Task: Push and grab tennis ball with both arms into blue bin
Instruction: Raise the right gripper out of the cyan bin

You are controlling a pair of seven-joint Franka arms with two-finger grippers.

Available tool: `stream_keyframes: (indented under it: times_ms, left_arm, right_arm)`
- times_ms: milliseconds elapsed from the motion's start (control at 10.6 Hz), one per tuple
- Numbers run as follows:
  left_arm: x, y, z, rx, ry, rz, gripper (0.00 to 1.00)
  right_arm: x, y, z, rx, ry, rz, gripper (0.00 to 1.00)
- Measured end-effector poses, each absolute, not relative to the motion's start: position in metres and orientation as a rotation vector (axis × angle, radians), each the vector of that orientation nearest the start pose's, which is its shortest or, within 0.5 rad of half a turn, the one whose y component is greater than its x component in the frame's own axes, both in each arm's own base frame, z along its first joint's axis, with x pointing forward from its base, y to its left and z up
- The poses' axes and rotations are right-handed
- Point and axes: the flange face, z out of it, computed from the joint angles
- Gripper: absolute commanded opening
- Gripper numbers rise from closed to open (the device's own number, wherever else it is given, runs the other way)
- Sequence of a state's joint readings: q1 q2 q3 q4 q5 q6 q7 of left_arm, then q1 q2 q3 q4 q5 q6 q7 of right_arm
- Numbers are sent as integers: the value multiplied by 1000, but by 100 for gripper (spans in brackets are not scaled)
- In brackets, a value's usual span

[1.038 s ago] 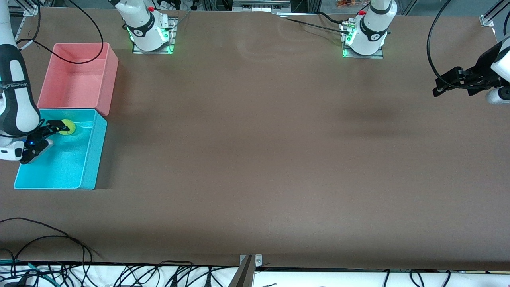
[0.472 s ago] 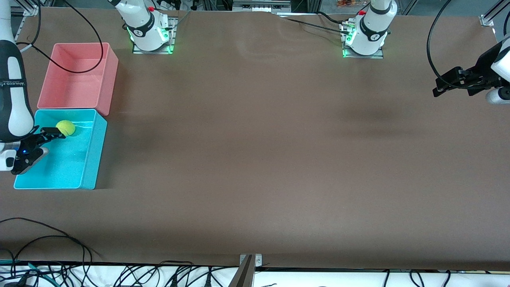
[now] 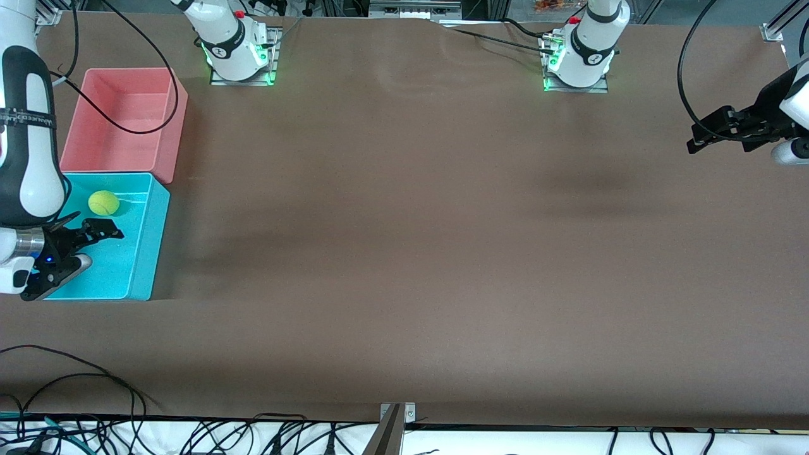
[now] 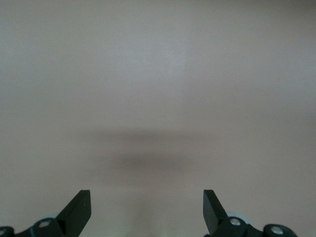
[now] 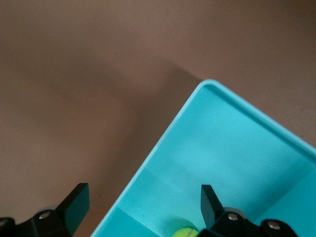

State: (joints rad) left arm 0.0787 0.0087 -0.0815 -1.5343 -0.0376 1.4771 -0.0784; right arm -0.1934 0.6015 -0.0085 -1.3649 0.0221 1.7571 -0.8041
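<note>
Since the tennis ball (image 3: 103,203) already rests in the blue bin (image 3: 143,273) | my right claw (image 3: 101,230) hangs spread and empty above it, ball at my 6 o'clock | left claw (image 3: 695,140) waits spread over bare surface (image 3: 411,253), well apart.

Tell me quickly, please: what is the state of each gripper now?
Left gripper: open, holding nothing, over bare table.
Right gripper: open, holding nothing, over the blue bin; the tennis ball lies inside it.

Empty pink tub (image 3: 120,123) on brown table (image 3: 404,253), loose black cables (image 3: 76,392).
</note>
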Motion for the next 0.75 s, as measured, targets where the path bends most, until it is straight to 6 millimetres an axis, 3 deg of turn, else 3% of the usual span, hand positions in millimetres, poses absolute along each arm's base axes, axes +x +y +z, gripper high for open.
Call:
stream_keyframes:
  times_ms: [377,755]
  left_arm:
    - [548,-4,629,-3173,-121,107,100]
    - [548,-4,629,-3173,-122,106,100]
  right_arm:
    - [699,-107,410,-2911,-798,106,100]
    - [693,-58,480,-2939,-711,109,100]
